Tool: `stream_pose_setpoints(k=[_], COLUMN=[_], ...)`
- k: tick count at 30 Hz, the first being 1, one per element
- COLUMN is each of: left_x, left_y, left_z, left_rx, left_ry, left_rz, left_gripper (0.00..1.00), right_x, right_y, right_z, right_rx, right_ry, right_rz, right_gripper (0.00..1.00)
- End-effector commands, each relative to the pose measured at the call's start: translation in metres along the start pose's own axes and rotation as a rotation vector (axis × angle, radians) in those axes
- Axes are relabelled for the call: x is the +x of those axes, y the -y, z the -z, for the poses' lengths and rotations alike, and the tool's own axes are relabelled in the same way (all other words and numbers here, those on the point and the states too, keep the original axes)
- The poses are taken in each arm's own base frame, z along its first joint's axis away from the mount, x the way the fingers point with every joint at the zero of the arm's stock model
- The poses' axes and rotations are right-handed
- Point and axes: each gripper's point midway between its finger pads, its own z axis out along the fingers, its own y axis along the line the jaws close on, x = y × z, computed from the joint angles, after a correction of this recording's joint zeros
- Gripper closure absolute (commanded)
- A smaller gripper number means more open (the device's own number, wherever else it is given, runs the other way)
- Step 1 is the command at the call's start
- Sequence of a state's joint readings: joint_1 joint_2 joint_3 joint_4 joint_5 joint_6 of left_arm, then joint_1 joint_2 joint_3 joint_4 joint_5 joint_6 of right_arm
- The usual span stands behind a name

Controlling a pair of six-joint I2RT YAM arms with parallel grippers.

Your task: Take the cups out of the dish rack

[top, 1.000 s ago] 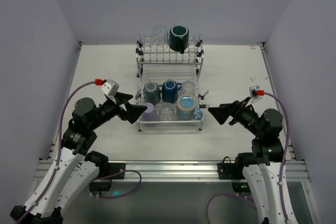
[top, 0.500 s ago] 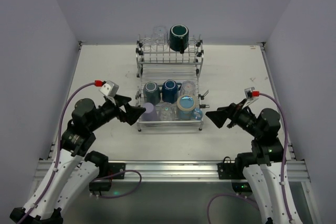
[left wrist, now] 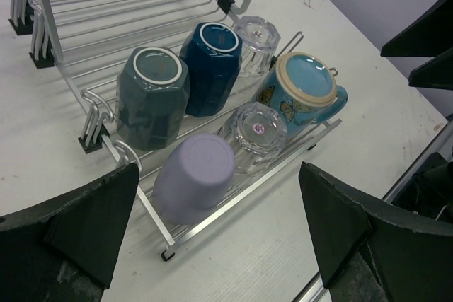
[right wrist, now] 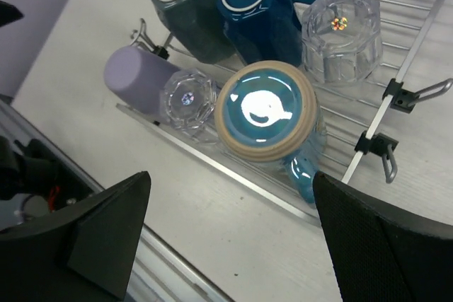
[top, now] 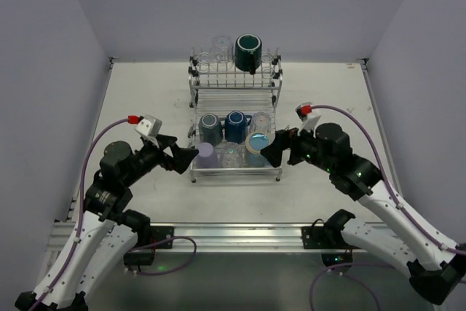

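Six cups sit on the lower tray of the dish rack, all bases up. Far row, left to right: grey-teal mug, dark blue mug, clear tumbler. Near row: purple cup, second clear tumbler, then the light blue mug with a tan base ring and butterfly print, its handle toward the rack's near right corner. The raised rear tier carries a teal mug with clear glasses beside it. The rack stands mid-table.

Left gripper: jaws spread wide, nothing between them. It hangs just off the rack's near left corner, aimed at the purple cup. My left wrist view frames that cup and the near tumbler between the fingers, clear of both.

Right gripper: jaws likewise released and empty, poised at the rack's near right edge by the light blue mug. My right wrist view looks down on that mug's base, roughly centred between the fingers. I cannot tell whether a finger touches the wire.
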State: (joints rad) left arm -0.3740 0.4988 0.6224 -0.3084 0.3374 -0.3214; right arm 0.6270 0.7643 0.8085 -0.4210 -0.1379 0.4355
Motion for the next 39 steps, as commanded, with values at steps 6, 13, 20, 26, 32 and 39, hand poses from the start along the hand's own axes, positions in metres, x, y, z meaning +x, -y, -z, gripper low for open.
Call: stream_pose_setpoints(k=[6, 13, 20, 26, 32, 39], left_x=[0.004, 0.005, 0.009, 0.009, 0.01, 0.01], left_y=[-0.001, -0.001, -0.002, -0.002, -0.002, -0.002], left_z=[-0.003, -0.003, -0.005, -0.005, -0.006, -0.006], left_rx=[0.013, 0.014, 0.017, 0.018, 0.019, 0.021], left_ry=[-0.011, -0.014, -0.031, -0.031, -0.036, -0.035], left_rz=[-0.01, -0.007, -0.004, -0.003, -0.001, -0.001], left_gripper=[0.0, 0.0, 0.0, 0.0, 0.0, 0.0], right_x=[0.003, 0.002, 0.01, 0.016, 0.024, 0.026], right_y=[0.031, 0.025, 0.015, 0.019, 0.023, 0.031], right_z=[-0.04, -0.061, -0.075, -0.083, -0.097, -0.108], right_rx=[0.308, 0.299, 0.241, 0.248, 0.271, 0.31], right_ry=[-0.145, -0.185, -0.226, -0.246, -0.297, -0.314], right_rz=[0.273, 0.278, 0.279, 0.281, 0.289, 0.312], right_gripper=[0.01, 0.01, 0.01, 0.01, 0.01, 0.01])
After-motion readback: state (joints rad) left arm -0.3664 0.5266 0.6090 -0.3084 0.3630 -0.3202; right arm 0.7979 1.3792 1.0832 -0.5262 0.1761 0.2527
